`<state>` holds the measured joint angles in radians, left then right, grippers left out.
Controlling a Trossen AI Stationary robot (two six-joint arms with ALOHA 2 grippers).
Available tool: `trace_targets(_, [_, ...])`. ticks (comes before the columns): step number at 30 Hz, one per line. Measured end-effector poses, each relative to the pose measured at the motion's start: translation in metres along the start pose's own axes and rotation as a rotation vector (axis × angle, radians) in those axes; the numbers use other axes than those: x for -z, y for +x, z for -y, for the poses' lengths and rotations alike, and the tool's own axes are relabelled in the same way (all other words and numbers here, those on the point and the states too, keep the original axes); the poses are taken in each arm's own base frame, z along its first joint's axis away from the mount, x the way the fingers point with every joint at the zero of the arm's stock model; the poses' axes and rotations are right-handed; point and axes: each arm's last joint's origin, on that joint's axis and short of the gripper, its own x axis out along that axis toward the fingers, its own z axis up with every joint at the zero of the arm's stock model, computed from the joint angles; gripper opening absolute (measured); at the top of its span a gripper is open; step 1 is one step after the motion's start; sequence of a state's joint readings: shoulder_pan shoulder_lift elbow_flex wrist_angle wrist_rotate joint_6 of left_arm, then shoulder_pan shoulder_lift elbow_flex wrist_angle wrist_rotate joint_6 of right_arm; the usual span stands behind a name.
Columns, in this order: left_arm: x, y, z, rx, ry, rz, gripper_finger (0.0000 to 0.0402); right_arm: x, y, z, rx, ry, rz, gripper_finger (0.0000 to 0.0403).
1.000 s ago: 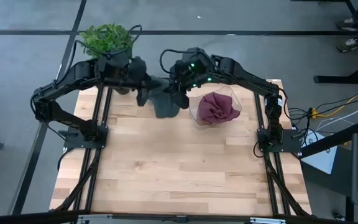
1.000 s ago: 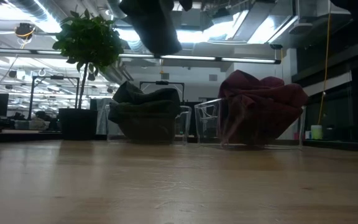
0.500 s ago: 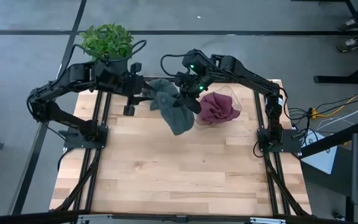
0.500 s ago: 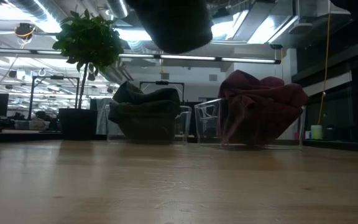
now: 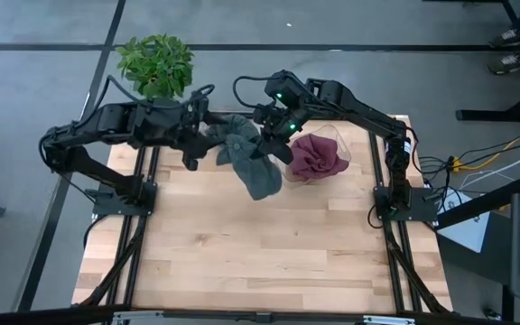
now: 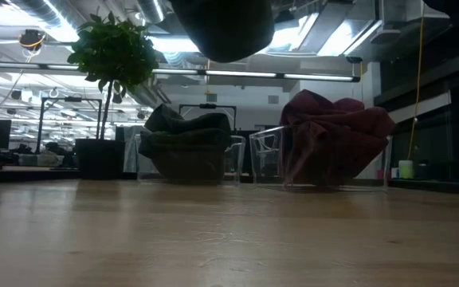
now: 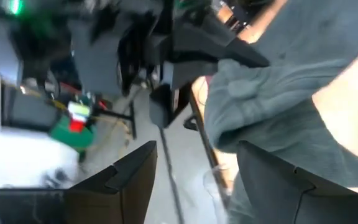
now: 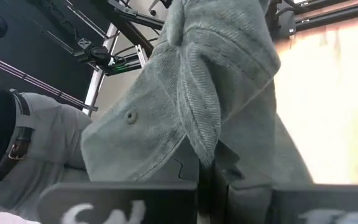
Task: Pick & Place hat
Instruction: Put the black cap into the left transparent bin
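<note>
Left tool (image 5: 199,137) has just let go and stands released beside the grey hat (image 5: 253,162); right tool (image 5: 276,134), clenched, now carries it alone above the table (image 5: 242,244).

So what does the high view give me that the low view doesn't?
Only the high view shows both arms: the left gripper with open jaws beside the grey hat, and the right gripper shut on it above the table. Only the low view shows a second dark hat in a clear bin. Both show the hanging grey hat, the maroon hat and the plant.
</note>
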<state>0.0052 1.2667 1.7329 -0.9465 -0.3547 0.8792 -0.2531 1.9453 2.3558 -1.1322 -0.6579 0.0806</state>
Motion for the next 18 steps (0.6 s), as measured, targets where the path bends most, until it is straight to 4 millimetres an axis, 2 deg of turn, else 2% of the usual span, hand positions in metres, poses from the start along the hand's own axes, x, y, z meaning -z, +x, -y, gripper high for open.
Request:
trace_targets(7, [-0.009, 0.004, 0.008, 0.060, 0.158, 0.065, 0.0216, 0.000, 0.000, -0.001, -0.002, 0.016, 0.000, 0.0004])
trace_targets(18, [-0.018, 0.023, 0.017, 0.155, 0.217, 0.120, 0.0216, -0.001, 0.000, -0.001, -0.024, 0.013, 0.010, 0.0004])
